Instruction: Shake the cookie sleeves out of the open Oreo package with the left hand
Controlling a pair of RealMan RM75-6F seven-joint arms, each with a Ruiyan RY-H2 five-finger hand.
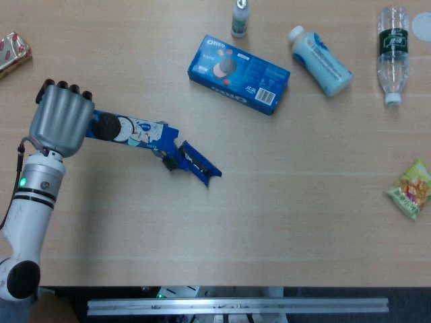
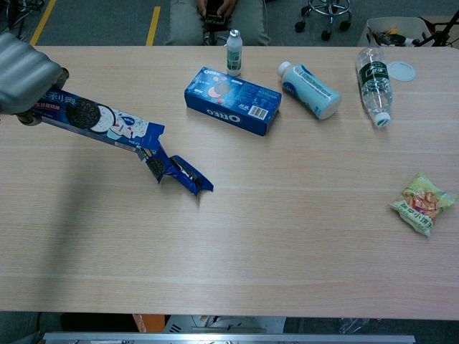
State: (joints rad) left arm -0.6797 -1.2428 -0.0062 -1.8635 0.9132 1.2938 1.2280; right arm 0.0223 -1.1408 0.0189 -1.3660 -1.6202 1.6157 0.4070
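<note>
Left hand point(image 1: 60, 121) grips the closed end of the open Oreo package point(image 1: 128, 131), fingers wrapped over the top of the box. Right hand is in neither view.

Package sits toward the left edge of the table point(image 1: 269, 222). In the chest view the held end looks raised and the open end tilted down toward the table centre. Long axis runs from the hand out to the right and slightly toward the front edge.

Two cookie sleeves show at the open mouth: dark blue wrappers, lying angled more toward the front edge than the box. The nearer one touches or sits just inside the torn flaps; cannot tell which. The outer one's far end appears to rest on the table.

Judgement: shake-out is partly done. The mouth points away from the fingers, so the sleeves exit on the side opposite the grip. Further shaking along that axis, mouth held low, should free them. Whether more sleeves remain inside cannot be told.
</note>
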